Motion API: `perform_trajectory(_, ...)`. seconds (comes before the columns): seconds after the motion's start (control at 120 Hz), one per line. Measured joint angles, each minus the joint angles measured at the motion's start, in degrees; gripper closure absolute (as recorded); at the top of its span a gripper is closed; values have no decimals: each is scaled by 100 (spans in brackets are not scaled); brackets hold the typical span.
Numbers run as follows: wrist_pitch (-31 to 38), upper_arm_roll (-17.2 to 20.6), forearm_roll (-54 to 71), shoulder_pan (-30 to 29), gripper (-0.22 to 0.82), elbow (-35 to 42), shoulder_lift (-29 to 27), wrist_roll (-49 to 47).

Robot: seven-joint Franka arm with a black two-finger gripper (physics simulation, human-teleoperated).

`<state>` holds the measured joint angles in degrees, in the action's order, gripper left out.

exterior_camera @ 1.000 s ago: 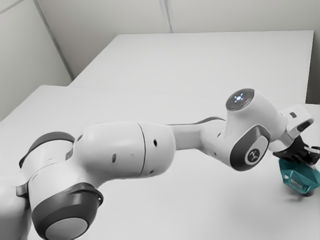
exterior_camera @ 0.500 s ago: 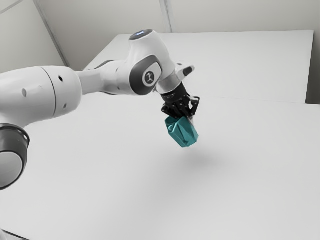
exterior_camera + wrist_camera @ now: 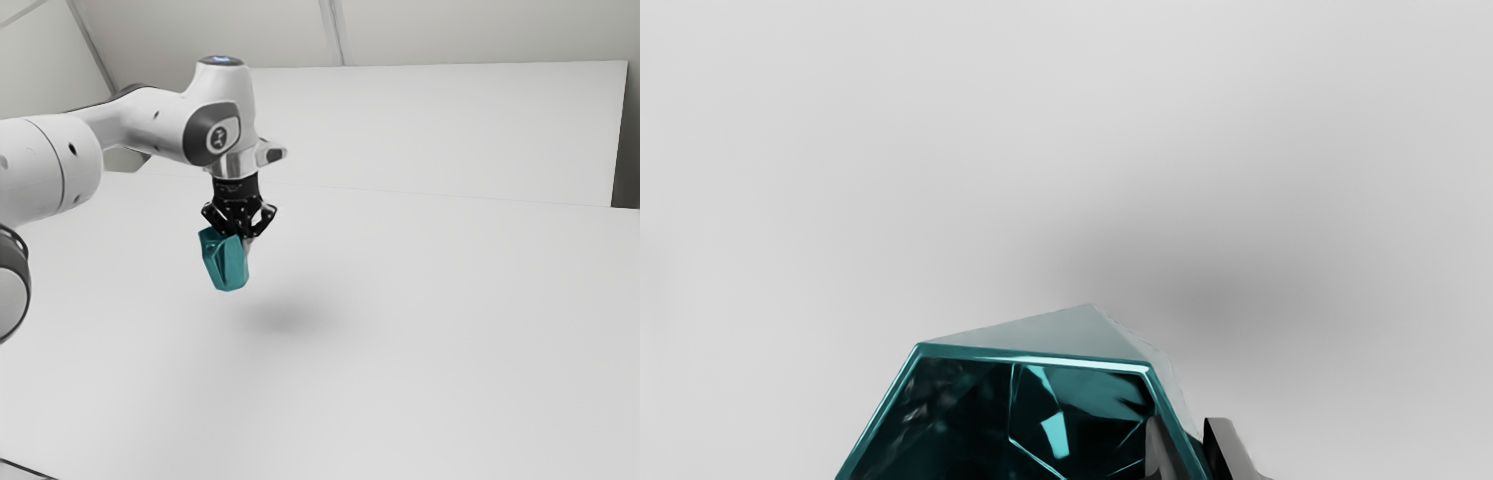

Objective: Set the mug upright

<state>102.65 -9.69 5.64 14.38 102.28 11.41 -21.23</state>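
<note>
One white arm (image 3: pixel 60 165) comes in from the exterior view's left, its nearest dark-collared joint cut off by the frame's edge. Farther along, left of the middle of that view, the black gripper (image 3: pixel 243 239) hangs pointing down, its jaws clamped on the wall of the teal mug (image 3: pixel 225 262). In the wrist view one finger is inside the mug and the other outside, with the wall between them. The faceted mug is in the air above the white table (image 3: pixel 450 350), mouth up and leaning slightly. A soft shadow (image 3: pixel 285 315) lies on the table, lower and farther right than the mug in the exterior view. Beyond, across the upper right, is a second pale surface (image 3: pixel 450 130), then the grey wall (image 3: pixel 200 30) along the top.
</note>
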Motion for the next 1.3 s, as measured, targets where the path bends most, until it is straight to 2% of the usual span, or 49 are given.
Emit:
perform_trajectory(0.242, 381, 142, -58, -35, 78, -84, 401, -9)
perform_trajectory(0.708, 1404, 373, -833, 18, 78, -115, 731, -10)
perform_trajectory(0.858, 1552, 374, -898, 21, 78, -60, 689, 4)
perform_trajectory(1.042, 1561, 357, -912, -37, 78, 323, 375, 17)
perform_trajectory(1.3, 1561, 270, -889, -301, 78, 365, 353, 38)
